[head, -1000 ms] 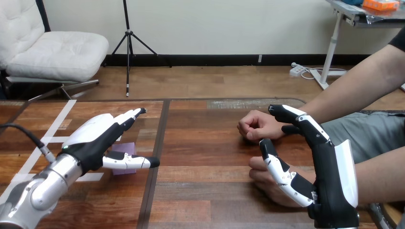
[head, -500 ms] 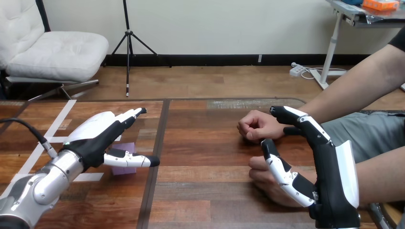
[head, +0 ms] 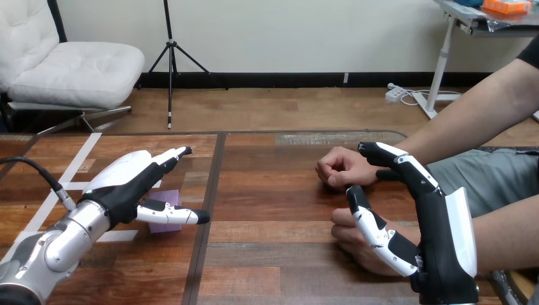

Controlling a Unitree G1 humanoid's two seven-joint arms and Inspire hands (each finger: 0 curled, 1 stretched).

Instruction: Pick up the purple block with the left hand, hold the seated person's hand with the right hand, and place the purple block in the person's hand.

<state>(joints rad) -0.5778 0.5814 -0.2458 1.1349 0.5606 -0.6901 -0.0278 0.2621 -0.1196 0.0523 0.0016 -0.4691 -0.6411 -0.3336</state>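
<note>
The purple block (head: 169, 196) lies on the wooden table (head: 267, 190) at the left, mostly covered by my left hand (head: 124, 184). That hand hovers open over it, fingers straight and pointing away, thumb stretched across the block's near side. My right hand (head: 438, 222) stands open at the right, fingers up and thumb out. The person's near hand (head: 351, 244) rests on the table under my thumb, between it and my palm; nothing is curled round it. The person's far hand (head: 343, 166) is a loose fist just left of my fingertips.
White tape strips (head: 70, 171) mark the table at the left. A dark seam (head: 210, 210) runs down the tabletop beside the block. The person's forearms (head: 470, 121) come in from the right edge.
My left hand has sunk slightly and drawn a little left over the block. The right hand and the person's hands have stayed put.
</note>
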